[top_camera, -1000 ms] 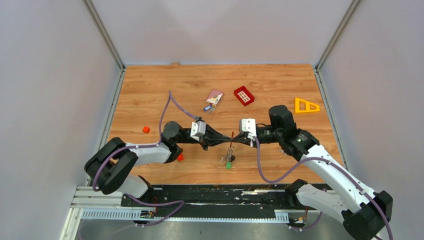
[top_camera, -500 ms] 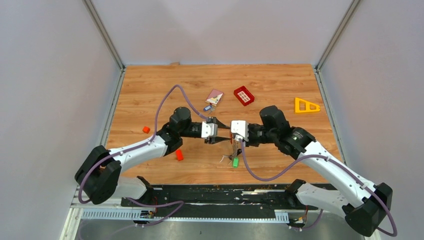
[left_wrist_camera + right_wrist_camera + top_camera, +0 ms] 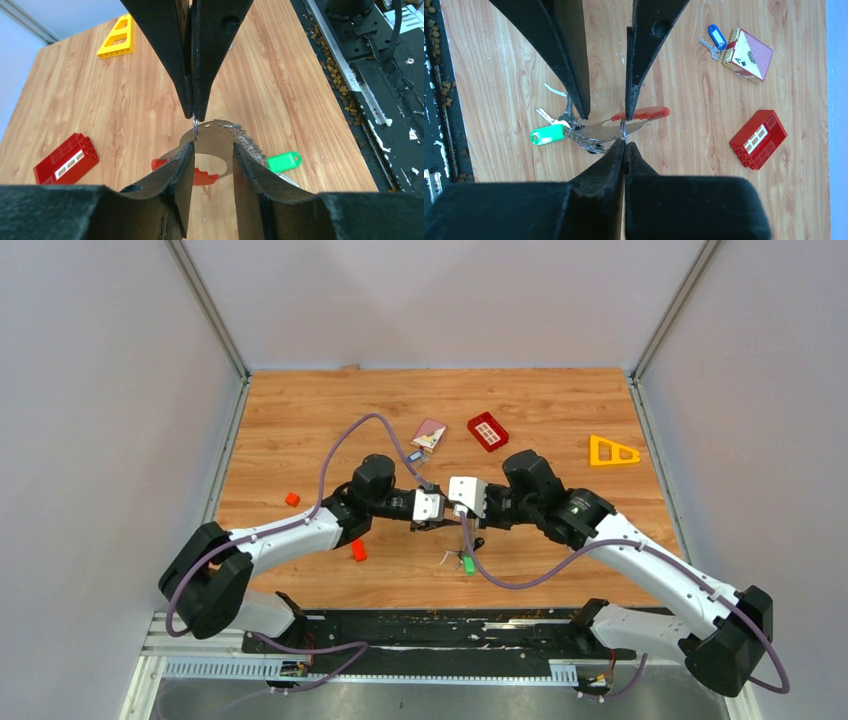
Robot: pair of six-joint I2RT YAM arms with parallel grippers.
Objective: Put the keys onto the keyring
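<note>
Top camera first: both arms meet at centre bench (image 3: 300, 420), left hand (image 3: 438, 521) and right hand (image 3: 449, 512) tip to tip. The keyring (image 3: 472, 543) dangles beneath them, with the green key (image 3: 468, 564) at its 6 o'clock. Two small blocks sit out at 9 o'clock, a red block (image 3: 358, 550) and an orange block (image 3: 291, 499). Up at 12 o'clock are one card box (image 3: 430, 433), one blue key (image 3: 414, 456) and one red brick (image 3: 487, 431), and one yellow triangle (image 3: 613, 451) lies near the right edge. There's bare wood all along the far wall. Over to the left wrist: its fingers stand apart, straddling a toothed silver key (image 3: 222, 131) and gripping nothing I can see, while the right hand drops in from 12 o'clock. The bench edge and black rail (image 3: 360, 80) run at 3 o'clock. Right wrist now: that hand is pinched tight on the keyring's small ring, red piece (image 3: 644, 113) at 1 o'clock, green key at 9. The card box shows an "A" and a spade.
</note>
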